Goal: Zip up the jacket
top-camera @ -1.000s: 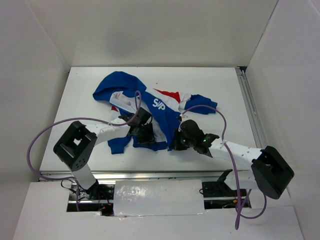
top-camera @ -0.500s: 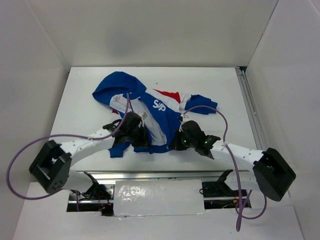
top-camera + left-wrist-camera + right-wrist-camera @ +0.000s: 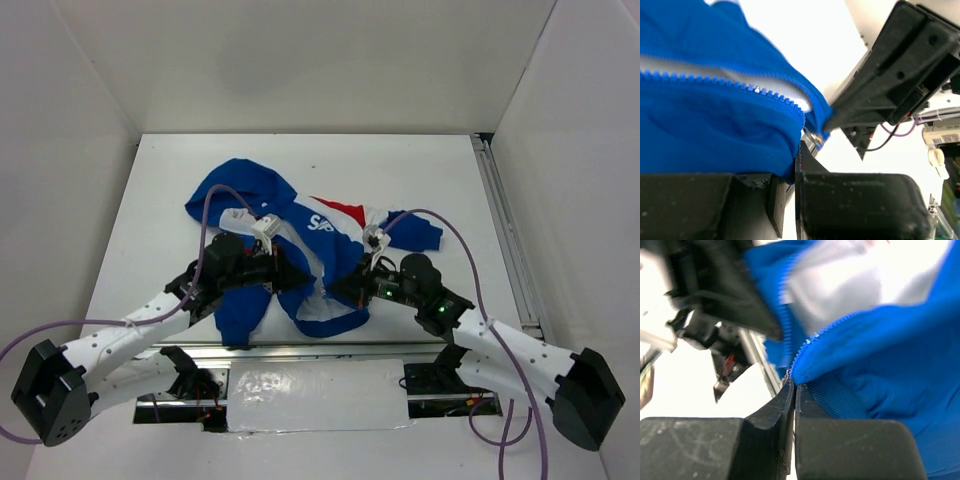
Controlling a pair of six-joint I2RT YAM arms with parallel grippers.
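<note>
Jacket (image 3: 245, 180), one, hem clamped by two: left gripper (image 3: 795, 159) and right gripper (image 3: 793, 387).

A white table (image 3: 420, 170) is enclosed by white walls (image 3: 300, 60) at nine, twelve and three o'clock. A metal rail (image 3: 503, 220) is seen along its three o'clock edge, and a white cover plate (image 3: 315, 395) is mounted at six o'clock.

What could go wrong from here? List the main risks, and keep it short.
1. The left gripper and right gripper each pinch only a thin edge of the jacket beside the zipper teeth, so the fabric may slip out.
2. The two zipper halves are apart, with white lining showing between them, so they could meet misaligned.
3. The grippers sit close together and could collide.
</note>
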